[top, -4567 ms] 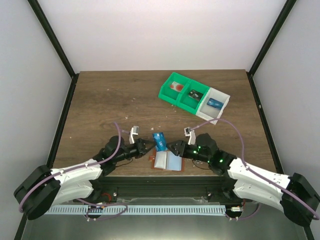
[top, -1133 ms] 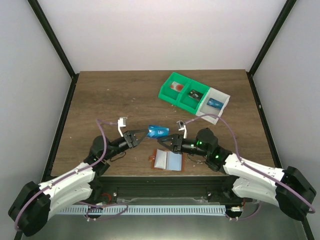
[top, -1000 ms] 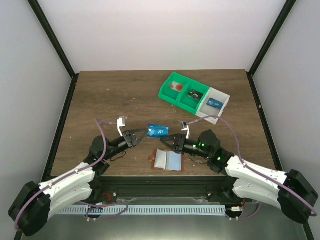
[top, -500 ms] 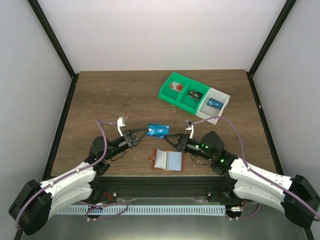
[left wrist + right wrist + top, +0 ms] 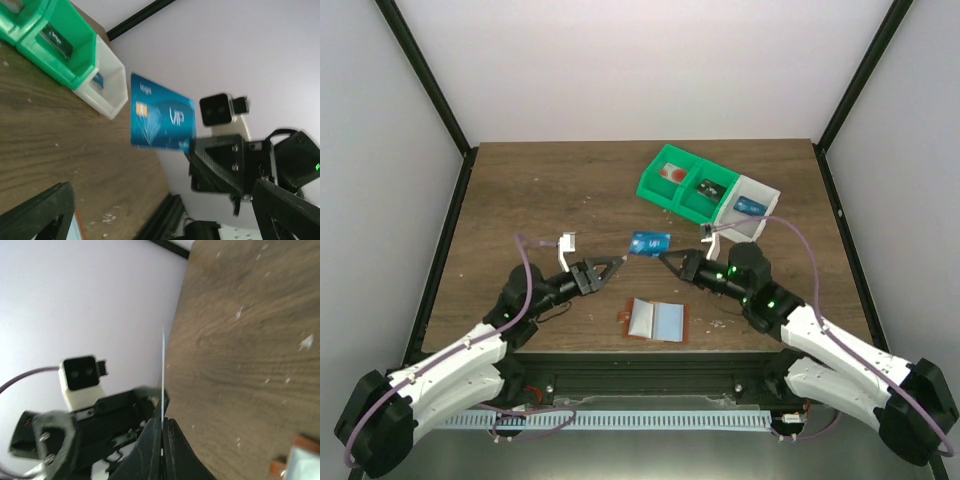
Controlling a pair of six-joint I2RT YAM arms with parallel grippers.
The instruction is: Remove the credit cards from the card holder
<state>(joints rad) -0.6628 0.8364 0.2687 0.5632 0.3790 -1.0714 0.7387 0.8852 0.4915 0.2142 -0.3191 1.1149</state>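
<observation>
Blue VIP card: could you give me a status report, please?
Right hand shut on blue VIP card. Left hand open. Reddish-brown folding card holder open on wooden table.

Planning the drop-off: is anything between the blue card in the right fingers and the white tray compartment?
Nothing on the wooden table lies between the blue VIP card and the white tray compartment; only the right arm's own purple cable arcs over that compartment's near edge.

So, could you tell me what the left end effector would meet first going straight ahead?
Most likely the blue plastic VIP credit card pinched by the right end effector, though depth is unclear.
</observation>
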